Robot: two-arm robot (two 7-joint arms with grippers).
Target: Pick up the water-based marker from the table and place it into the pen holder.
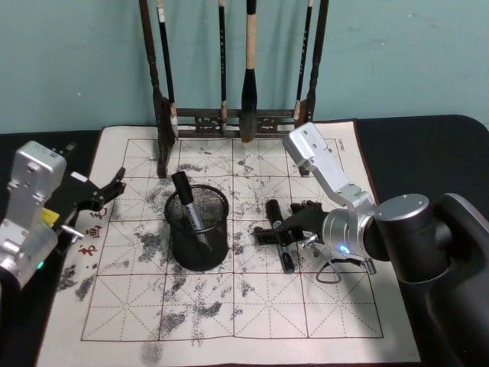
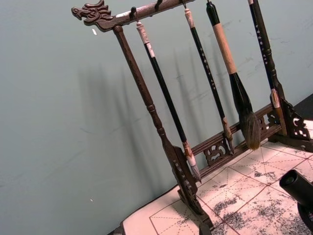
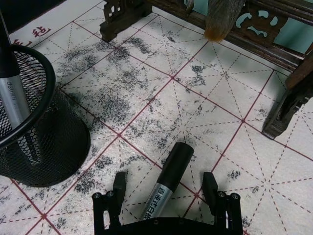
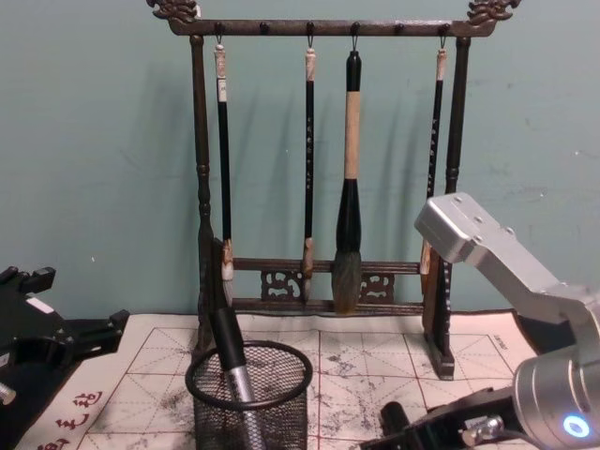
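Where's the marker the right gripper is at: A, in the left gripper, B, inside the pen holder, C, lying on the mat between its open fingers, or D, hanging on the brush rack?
C: the marker lies on the mat between the right gripper's spread fingers; the left gripper hangs at the mat's left edge.

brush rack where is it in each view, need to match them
Head: brush rack at the back centre, behind the pen holder.
Left wrist: close up, its post with brushes hanging.
Right wrist: its carved base beyond the marker.
Chest: centre, standing full height.
Shared: the gridded mat under it.
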